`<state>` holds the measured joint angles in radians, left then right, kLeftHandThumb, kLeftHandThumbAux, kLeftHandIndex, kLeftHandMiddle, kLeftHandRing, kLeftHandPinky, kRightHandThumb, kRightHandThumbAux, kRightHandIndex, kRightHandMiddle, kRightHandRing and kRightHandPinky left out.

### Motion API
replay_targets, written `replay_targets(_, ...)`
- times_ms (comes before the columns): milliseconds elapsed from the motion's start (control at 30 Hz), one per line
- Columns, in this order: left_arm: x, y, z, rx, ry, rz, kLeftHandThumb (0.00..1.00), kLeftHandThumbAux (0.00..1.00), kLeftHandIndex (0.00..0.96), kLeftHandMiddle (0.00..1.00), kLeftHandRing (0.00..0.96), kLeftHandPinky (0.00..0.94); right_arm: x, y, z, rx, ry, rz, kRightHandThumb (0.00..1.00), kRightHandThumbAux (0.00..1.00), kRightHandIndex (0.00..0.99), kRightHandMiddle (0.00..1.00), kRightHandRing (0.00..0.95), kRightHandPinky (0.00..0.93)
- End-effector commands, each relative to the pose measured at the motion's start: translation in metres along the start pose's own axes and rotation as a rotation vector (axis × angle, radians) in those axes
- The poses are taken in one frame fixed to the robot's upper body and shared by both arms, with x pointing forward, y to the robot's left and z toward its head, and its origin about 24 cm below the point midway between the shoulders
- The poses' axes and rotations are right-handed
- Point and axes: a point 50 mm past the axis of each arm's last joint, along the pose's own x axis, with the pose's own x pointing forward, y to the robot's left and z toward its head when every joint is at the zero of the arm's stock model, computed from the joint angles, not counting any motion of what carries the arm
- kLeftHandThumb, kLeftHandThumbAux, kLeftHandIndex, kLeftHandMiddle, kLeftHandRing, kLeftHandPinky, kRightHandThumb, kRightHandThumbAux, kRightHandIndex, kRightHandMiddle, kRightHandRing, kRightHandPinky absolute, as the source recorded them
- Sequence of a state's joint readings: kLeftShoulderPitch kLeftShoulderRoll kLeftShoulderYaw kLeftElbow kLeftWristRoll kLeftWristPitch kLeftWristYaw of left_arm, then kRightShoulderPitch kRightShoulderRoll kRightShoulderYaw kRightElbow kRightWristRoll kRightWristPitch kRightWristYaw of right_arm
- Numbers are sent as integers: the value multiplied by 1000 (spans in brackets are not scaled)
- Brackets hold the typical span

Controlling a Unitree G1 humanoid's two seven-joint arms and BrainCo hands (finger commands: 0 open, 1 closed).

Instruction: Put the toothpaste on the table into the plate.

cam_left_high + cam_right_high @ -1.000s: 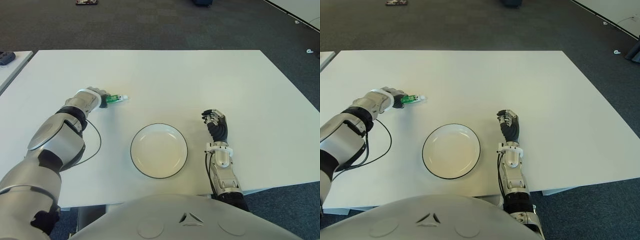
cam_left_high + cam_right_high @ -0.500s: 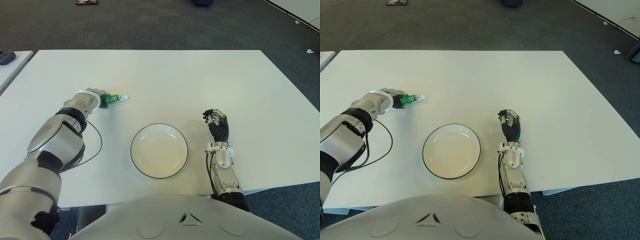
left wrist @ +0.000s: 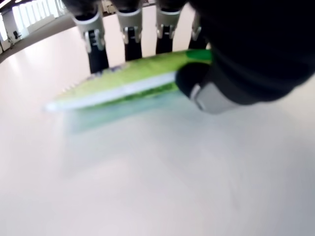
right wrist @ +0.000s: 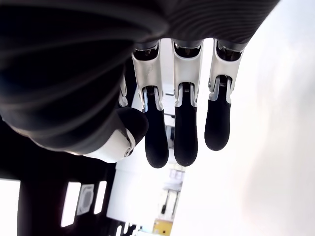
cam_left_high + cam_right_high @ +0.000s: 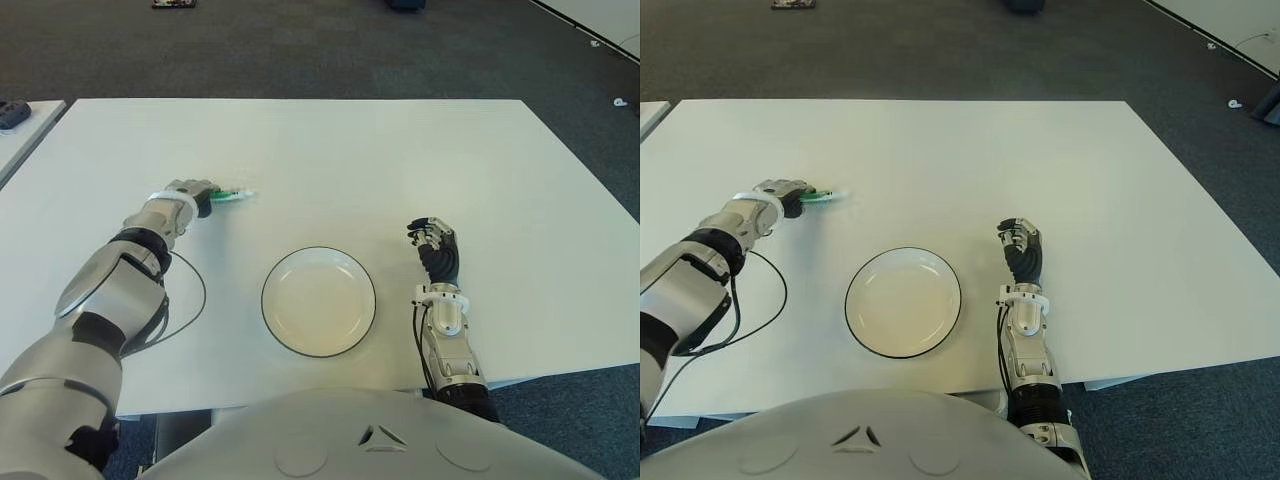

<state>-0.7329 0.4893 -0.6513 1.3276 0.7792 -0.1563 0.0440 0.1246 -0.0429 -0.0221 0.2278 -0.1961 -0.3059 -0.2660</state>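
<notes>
A small green toothpaste tube (image 5: 230, 195) with a white cap is held at the left of the white table (image 5: 330, 150). My left hand (image 5: 192, 196) is shut on the tube (image 3: 128, 83); in the left wrist view the thumb presses it against the fingers (image 3: 133, 37). The white plate (image 5: 318, 300) with a dark rim lies near the table's front edge, to the right of the left hand and nearer me. My right hand (image 5: 434, 245) shows right of the plate, fingers relaxed and holding nothing.
A black cable (image 5: 185, 300) loops from my left forearm over the table beside the plate. Another white table's corner (image 5: 20, 125) shows at the far left. Dark carpet (image 5: 300, 50) surrounds the table.
My left hand has shifted slightly away from me and turned the toothpaste a little, which now looks blurred. My right hand and the plate have not moved.
</notes>
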Motion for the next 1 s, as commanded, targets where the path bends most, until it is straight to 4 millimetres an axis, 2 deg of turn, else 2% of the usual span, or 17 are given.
replay_targets(33,-4,-36,9,-56,-25,-96,835,669,399,552,687,713,1,1,1,1,-6,-6,708,729,423,482,474,484)
replay_targets(300,-3,-35,9,-135,-7,-78,843,669,412,582,748,773,1,0,1,6,-10,-8,710,728,423,487,476,484)
replay_targets(1000,-3,-31,7,-189,5,-43,846,668,421,587,781,771,2,-2,2,-1,-26,-2,710,729,423,480,474,479)
